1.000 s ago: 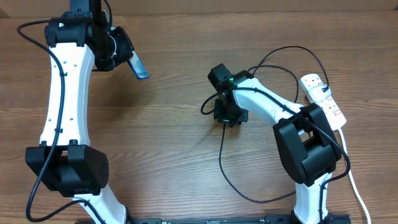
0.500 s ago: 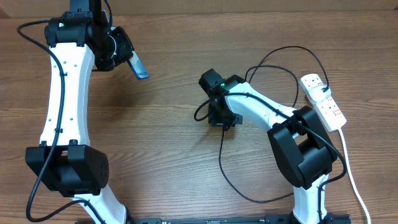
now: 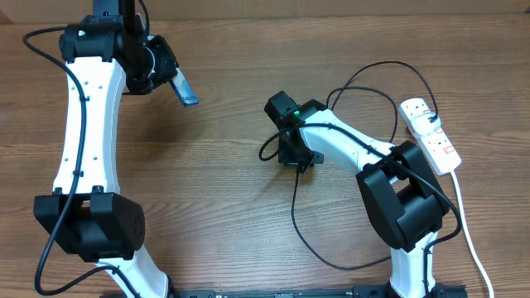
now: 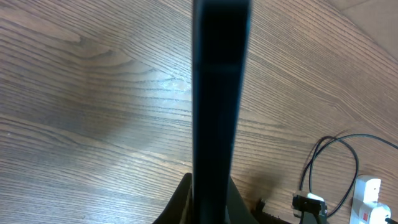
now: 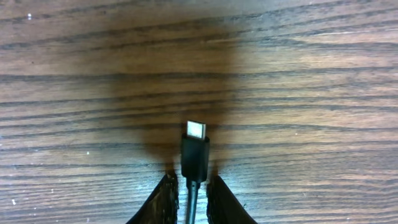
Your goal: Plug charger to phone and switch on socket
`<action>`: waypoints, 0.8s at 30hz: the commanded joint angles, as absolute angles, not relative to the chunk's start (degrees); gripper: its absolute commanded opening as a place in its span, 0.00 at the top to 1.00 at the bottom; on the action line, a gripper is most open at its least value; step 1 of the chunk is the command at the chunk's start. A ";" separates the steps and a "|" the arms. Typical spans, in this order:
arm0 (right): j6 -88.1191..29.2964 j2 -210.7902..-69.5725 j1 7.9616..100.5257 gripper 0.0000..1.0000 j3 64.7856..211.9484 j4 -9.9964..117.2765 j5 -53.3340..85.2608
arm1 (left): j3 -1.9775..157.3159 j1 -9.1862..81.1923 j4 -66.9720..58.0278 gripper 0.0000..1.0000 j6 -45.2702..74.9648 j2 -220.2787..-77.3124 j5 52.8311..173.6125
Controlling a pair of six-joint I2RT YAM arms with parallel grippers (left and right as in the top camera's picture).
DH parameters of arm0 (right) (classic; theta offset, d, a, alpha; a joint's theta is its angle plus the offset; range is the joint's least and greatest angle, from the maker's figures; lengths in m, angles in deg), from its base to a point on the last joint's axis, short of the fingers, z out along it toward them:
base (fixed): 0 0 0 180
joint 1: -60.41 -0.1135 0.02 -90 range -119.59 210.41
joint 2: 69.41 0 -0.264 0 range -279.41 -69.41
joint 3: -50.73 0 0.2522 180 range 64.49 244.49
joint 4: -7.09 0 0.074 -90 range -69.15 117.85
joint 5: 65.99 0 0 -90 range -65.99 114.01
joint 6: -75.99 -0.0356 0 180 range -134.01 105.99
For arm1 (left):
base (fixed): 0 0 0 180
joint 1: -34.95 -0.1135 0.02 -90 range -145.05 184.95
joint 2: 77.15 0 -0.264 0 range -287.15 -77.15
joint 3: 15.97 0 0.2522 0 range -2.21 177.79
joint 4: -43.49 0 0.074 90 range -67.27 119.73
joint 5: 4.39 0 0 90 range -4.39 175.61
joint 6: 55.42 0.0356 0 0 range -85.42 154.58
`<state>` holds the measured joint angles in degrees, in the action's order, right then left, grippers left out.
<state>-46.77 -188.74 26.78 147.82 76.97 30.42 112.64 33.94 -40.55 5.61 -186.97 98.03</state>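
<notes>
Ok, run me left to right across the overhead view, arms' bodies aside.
Phone, held in the left gripper → right gripper, open around the charger → socket.

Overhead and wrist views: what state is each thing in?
Slim blue-screened smartphone: gripped in the shut left tool, raised off the table.
Thin black charger cable: tip between the right tool's open fingers, unplugged from phone.
White power strip: flat on the table, switch positions unreadable.
</notes>
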 commanded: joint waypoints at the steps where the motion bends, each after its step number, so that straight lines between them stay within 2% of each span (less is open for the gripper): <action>1: -46.79 -189.13 27.15 0.86 148.83 76.67 31.47 | 113.49 33.85 -40.24 0.96 5.90 -186.53 99.23; 14: -46.79 -189.13 27.15 0.96 148.89 76.62 28.61 | 113.49 33.85 -39.91 0.96 6.55 -186.53 100.41; 20: -42.50 -188.98 27.15 0.96 151.56 77.23 23.21 | 113.49 33.85 -36.57 0.96 13.20 -186.53 110.23; 24: -37.56 -187.18 27.15 0.96 156.76 79.92 15.62 | 113.51 33.85 -31.98 0.96 19.51 -186.53 123.95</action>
<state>-42.22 -188.96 27.00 152.28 79.49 22.25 112.64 33.94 -34.03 12.76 -186.97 110.47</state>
